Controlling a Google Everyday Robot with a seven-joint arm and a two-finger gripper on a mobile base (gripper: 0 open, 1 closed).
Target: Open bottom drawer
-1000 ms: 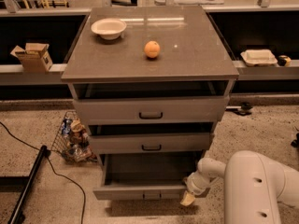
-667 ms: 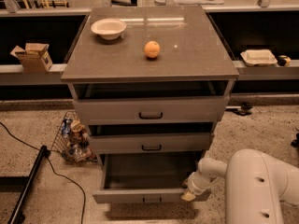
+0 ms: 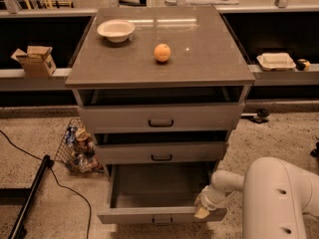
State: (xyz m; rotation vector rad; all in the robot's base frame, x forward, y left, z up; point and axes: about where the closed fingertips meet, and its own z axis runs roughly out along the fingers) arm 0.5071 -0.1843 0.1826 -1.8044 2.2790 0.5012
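Gripper (image 3: 202,211) sits at the bottom drawer (image 3: 149,215)'s right front corner; its grip I cannot tell. Pulling there, off-centre, could skew and jam it.

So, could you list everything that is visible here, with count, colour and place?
cabinet: 1, grey, centre.
bottom drawer: 1, grey, lowest, pulled far out.
top drawer: 1, grey, slightly out.
middle drawer: 1, grey, slightly out.
bowl: 1, white, cabinet top, back left.
orange: 1, orange, cabinet top, middle.
cardboard box: 1, brown, left ledge.
tray: 1, white, right ledge.
wire basket: 1, dark, floor left of cabinet.
arm: 1, white, bottom right.
gripper: 1, pale, at right end of bottom drawer's front.
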